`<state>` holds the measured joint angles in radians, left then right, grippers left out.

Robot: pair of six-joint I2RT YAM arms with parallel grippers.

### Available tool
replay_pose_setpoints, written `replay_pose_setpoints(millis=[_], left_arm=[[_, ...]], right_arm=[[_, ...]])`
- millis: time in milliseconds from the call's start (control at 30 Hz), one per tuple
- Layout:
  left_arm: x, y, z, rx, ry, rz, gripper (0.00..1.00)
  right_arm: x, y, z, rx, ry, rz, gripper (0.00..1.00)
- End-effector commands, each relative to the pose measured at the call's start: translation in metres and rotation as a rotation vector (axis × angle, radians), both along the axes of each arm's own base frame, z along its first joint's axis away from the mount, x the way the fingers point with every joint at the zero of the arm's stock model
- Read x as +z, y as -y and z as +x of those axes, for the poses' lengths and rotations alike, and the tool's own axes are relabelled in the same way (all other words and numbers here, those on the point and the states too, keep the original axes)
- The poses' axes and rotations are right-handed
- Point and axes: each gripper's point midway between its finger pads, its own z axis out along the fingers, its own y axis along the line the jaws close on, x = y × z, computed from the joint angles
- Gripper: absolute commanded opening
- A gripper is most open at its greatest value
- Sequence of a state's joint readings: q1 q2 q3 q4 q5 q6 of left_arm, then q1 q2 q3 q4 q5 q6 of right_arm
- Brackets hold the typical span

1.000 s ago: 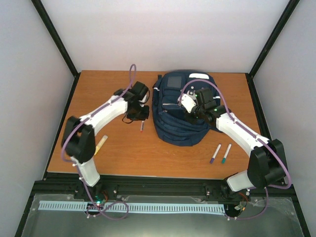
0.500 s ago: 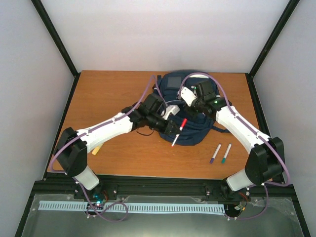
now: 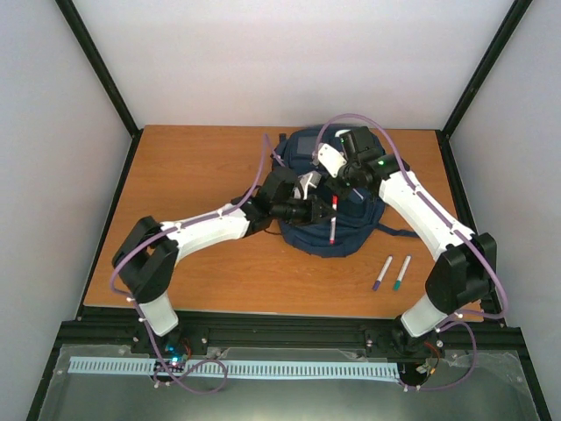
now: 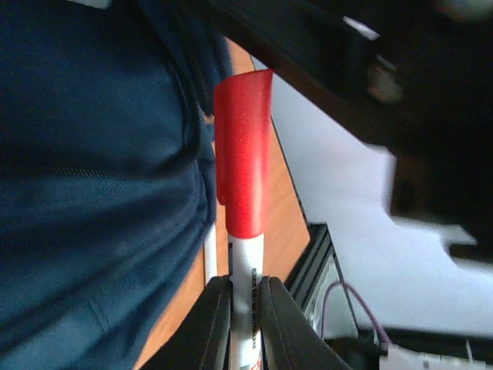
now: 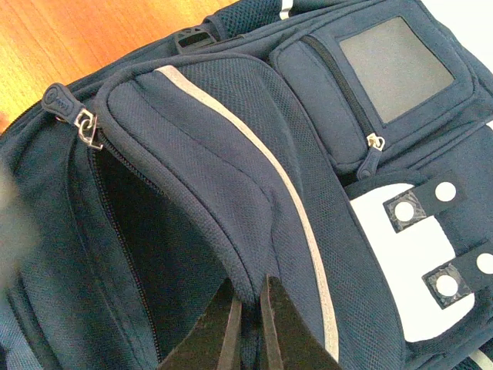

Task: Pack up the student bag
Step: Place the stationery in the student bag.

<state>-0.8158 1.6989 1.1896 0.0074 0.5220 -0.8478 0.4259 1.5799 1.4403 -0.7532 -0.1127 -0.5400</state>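
Observation:
The student bag (image 3: 351, 235), a navy backpack, lies at the back middle of the table. My right gripper (image 3: 340, 186) is shut on the edge of its front flap (image 5: 231, 177), pinching the fabric up. That leaves a dark zipped opening (image 5: 131, 231) gaping beside a zipper pull (image 5: 88, 127). My left gripper (image 3: 328, 213) reaches in from the left over the bag's front. It is shut on the white barrel of a red-capped marker (image 3: 333, 230). In the left wrist view the red cap (image 4: 243, 154) sticks out past the gripper (image 4: 246, 289), next to the bag's blue fabric (image 4: 92, 193).
A purple-capped marker (image 3: 383, 273) and a green-capped marker (image 3: 401, 273) lie side by side on the wooden table (image 3: 193, 167), right of the bag near the front edge. Black frame posts and white walls close in the table's sides and back.
My left arm has swung right from the table left of the bag, carrying the red-capped marker over the bag's front. The right gripper has pulled the flap slightly back and up.

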Motion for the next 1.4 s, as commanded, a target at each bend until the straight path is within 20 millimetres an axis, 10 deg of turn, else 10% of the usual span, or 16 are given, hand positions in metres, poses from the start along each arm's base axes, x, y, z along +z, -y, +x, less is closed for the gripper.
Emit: replay_pose_setpoints(millis=[0,467,1033,1367], left_arm=[[0.014,0.022,0.037,0.142,-0.043,-0.088,0.01],[-0.018,0.002,0.095,0.578,-0.282,-0.101,0.01],[-0.036,-0.045,0.092,0.842,-0.377,-0.105,0.01],[-0.022,-0.031,0.135,0.945,-0.417,-0.218,0.04]], right_arm=[[0.034,-0.002,0.017,-0.036,0.082,0.054,0.03],[0.038,-0.007,0.016,-0.043,0.064,0.091,0.03],[0.041,-0.013,0.019,-0.045,0.045,0.12,0.03],[0.046,-0.016,0.013,-0.024,0.045,0.132,0.03]])
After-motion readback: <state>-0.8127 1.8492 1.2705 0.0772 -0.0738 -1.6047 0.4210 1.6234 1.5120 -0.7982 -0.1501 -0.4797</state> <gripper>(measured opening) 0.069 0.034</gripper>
